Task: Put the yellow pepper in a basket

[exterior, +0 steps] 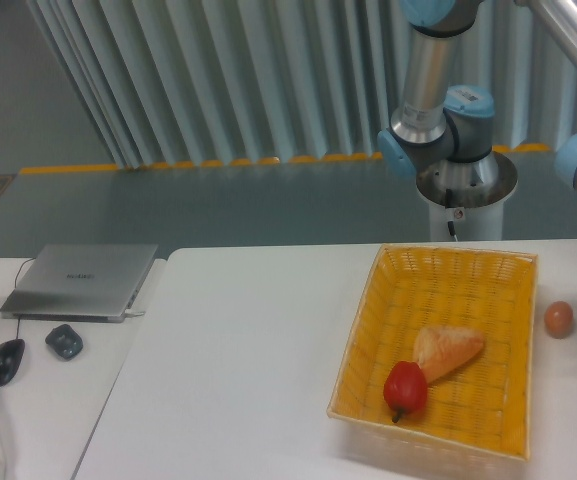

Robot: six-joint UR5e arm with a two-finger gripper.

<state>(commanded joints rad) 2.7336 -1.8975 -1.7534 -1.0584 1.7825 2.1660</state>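
basket [455,268] lower right, near tabletop [248,350] back edge | red pepper [405,389], bread [447,350] inside | gripper out of frame, state unknown

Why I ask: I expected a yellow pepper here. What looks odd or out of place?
No yellow pepper shows anywhere. The basket holds only a red pepper and a piece of bread, and a brown egg sits alone right of it. Nothing looks spilled or damaged. The claw is out of view.

The basket [438,285] is open from above; a red pepper [405,388] and bread [447,350] fill its near part.
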